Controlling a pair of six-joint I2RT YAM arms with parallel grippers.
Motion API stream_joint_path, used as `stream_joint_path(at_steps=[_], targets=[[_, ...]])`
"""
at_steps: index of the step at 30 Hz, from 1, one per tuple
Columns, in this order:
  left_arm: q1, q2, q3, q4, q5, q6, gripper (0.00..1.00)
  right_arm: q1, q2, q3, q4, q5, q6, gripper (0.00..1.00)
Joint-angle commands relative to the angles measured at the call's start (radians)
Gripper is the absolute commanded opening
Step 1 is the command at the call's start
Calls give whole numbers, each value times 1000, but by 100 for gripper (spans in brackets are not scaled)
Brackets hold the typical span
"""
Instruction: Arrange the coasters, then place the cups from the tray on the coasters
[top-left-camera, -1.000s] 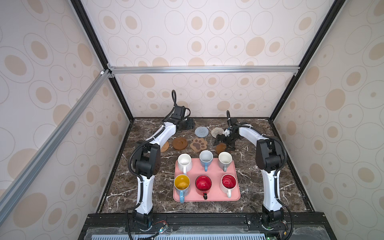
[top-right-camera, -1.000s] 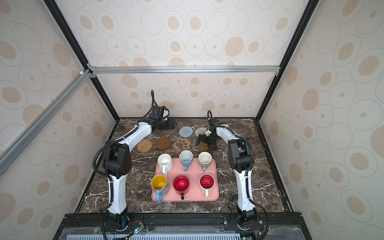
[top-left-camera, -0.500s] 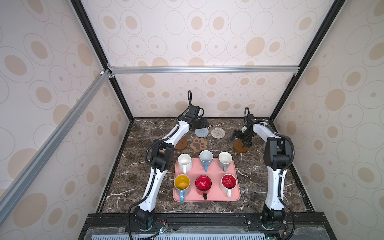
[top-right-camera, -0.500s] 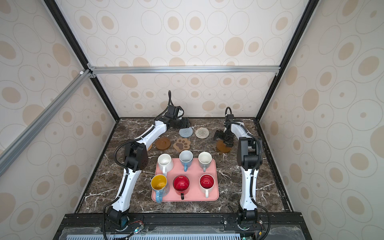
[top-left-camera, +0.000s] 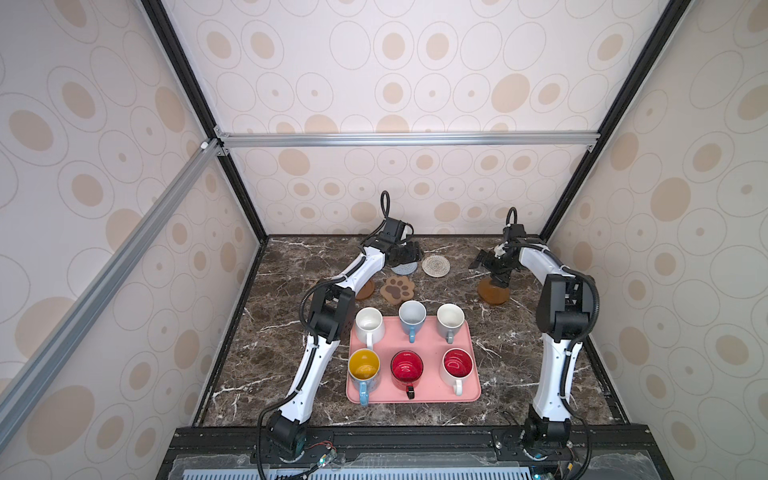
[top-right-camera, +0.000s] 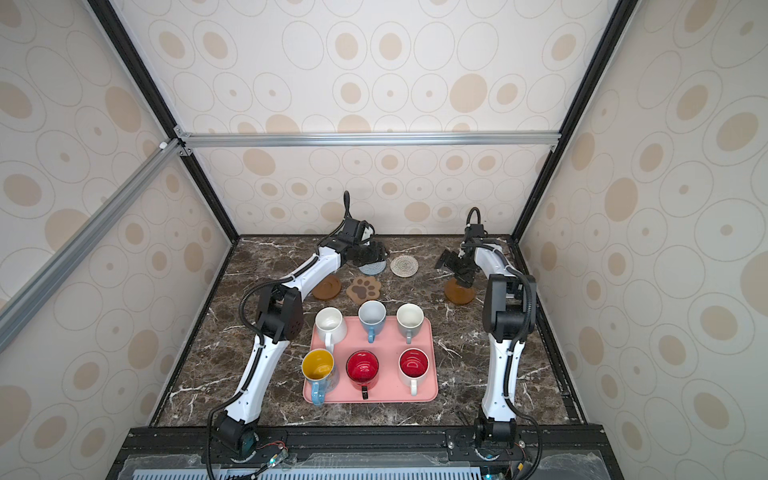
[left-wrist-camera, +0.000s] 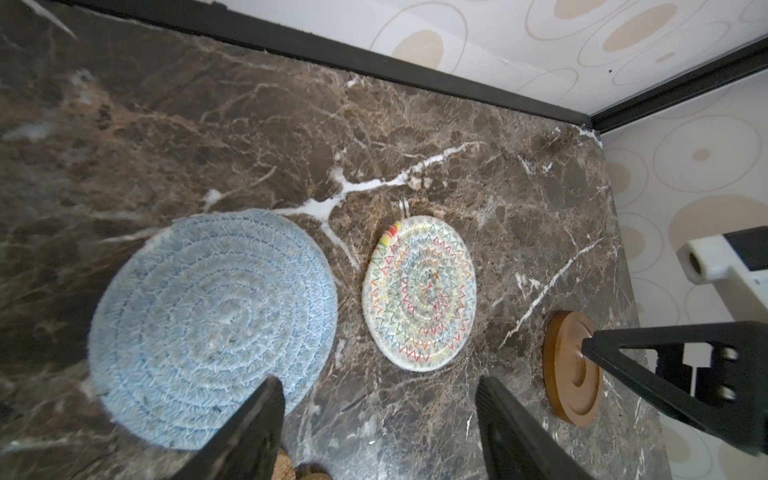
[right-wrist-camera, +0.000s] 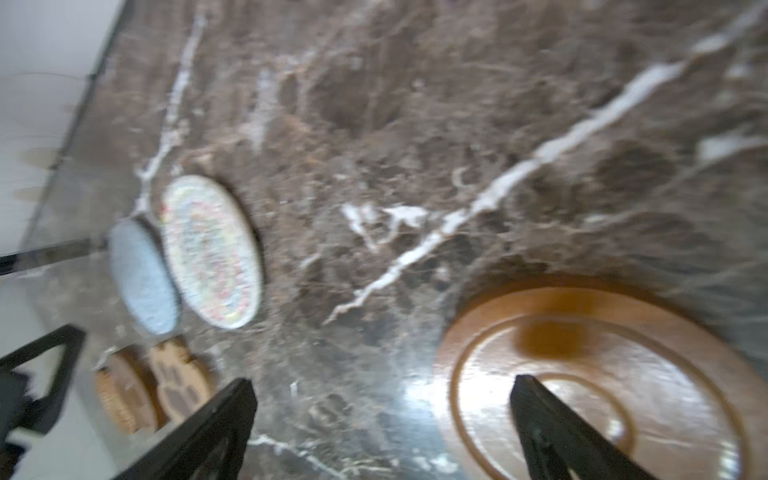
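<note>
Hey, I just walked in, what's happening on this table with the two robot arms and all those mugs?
The robot is laying out coasters at the far end of the table. The left gripper is open above the blue-grey woven coaster, beside the cream woven coaster. The right gripper is open over a brown wooden disc on the right. The paw-shaped coaster lies nearer the pink tray. All six mugs sit on the tray, none on a coaster yet.

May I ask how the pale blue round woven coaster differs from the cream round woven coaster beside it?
The pale blue round woven coaster is plain; the cream round woven coaster carries multicoloured zigzag stitching. In both top views the left pincer partly hides the blue one, while the cream one shows whole. Both lie flat.
</note>
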Motion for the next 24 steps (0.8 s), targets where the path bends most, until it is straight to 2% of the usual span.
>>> stream_joint_path(at_steps=[1,13,20,24], targets=[[1,14,41,31,-23,-35,74,22,-34,-5,193,-204,83,100],[4,32,40,38,-36,-52,74,128,169,154,369,-308,247,100],[5,42,39,26,-34,-38,74,168,265,258,330,-316,261,100],[8,45,38,32,-35,-41,74,177,290,270,303,-279,269,100]])
